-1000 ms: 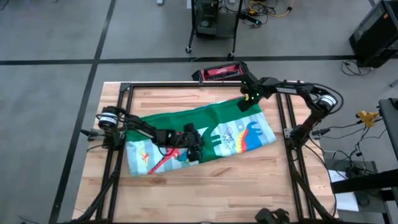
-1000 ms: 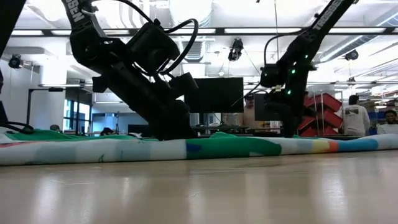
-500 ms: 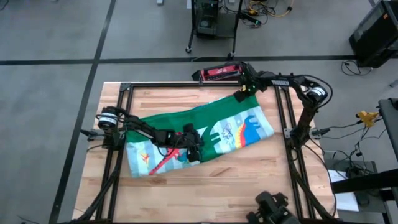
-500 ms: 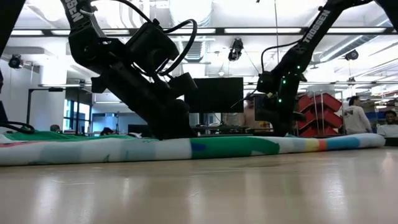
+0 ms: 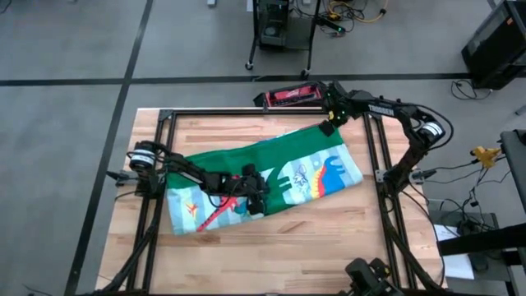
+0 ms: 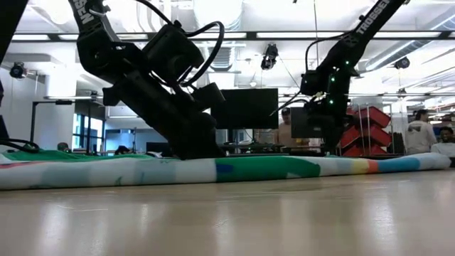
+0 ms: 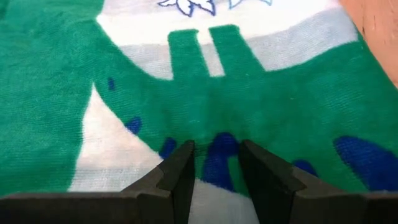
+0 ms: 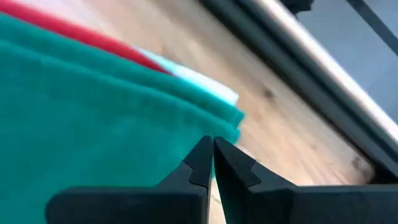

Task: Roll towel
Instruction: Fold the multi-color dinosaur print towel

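The left claw (image 5: 256, 194) presses the towel (image 5: 306, 154) mid-desk, its grip unclear — the right claw (image 5: 327, 126), clenched, hovers at the far corner.
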